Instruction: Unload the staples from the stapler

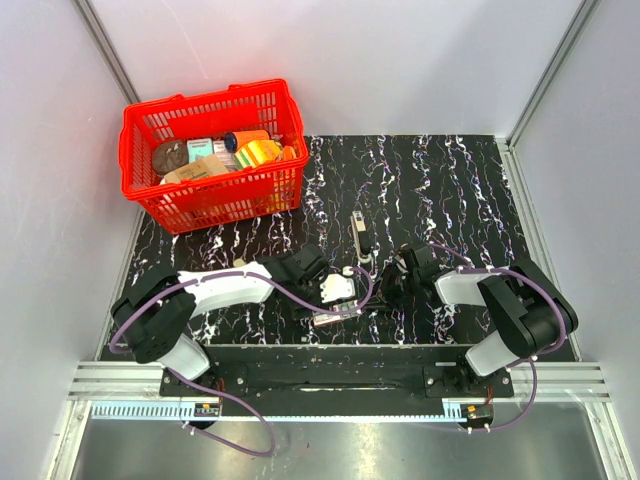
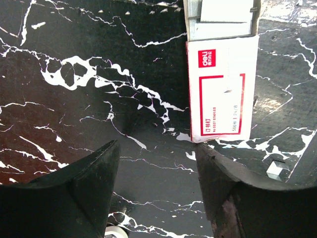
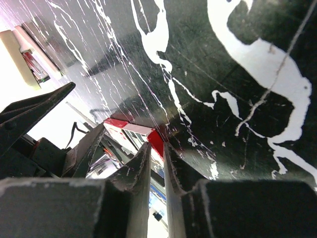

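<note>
Stapler (image 1: 360, 234) lies ungripped on worktop (image 1: 450, 190); left gripper (image 2: 156, 148) fingers wide, right gripper (image 3: 156, 151) fingers nearly touching, empty: a one-sided nudge may skid it away.

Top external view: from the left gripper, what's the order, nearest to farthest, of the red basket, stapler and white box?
1. White box, right beside it.
2. Stapler, farther out, mid-table.
3. Red basket, far left corner.

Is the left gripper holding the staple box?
No, the left gripper is open with only mat between its fingers, and the staple box lies flat beyond them.
</note>
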Controlling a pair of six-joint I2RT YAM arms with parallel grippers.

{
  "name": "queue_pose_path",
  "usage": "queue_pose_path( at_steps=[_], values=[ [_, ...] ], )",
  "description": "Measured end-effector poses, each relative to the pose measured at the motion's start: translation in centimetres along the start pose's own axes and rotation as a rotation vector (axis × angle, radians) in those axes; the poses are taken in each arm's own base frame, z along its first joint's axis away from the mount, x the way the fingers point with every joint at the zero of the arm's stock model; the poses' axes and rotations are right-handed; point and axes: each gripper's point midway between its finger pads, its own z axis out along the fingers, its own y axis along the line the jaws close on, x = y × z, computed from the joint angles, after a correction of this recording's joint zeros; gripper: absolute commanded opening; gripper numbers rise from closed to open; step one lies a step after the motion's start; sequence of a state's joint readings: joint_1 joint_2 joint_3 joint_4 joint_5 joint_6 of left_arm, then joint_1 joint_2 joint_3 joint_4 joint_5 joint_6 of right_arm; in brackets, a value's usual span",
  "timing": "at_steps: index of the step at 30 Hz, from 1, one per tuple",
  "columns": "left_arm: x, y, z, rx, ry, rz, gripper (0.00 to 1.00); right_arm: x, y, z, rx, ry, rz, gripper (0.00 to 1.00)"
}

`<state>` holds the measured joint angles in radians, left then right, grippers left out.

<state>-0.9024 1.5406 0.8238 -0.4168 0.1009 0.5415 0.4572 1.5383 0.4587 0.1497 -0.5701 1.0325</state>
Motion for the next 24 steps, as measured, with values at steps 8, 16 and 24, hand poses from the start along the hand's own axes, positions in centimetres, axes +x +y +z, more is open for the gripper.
queue_pose_path(
  at_steps=[8, 16, 24],
  values=[
    [-0.6, -0.1, 0.2, 0.001, -0.006, 0.008, 0.67, 0.0, 0.1, 0.0, -0.004, -0.002, -0.001, 0.17],
    [-1.3, 0.1, 0.6, 0.0, -0.011, 0.002, 0.66, 0.0, 0.0, 0.0, -0.004, -0.001, -0.001, 0.17],
    [-1.9, 0.2, 0.8, -0.001, -0.013, 0.002, 0.66, 0.1, 0.0, 0.1, -0.002, 0.002, -0.011, 0.15]
  ],
)
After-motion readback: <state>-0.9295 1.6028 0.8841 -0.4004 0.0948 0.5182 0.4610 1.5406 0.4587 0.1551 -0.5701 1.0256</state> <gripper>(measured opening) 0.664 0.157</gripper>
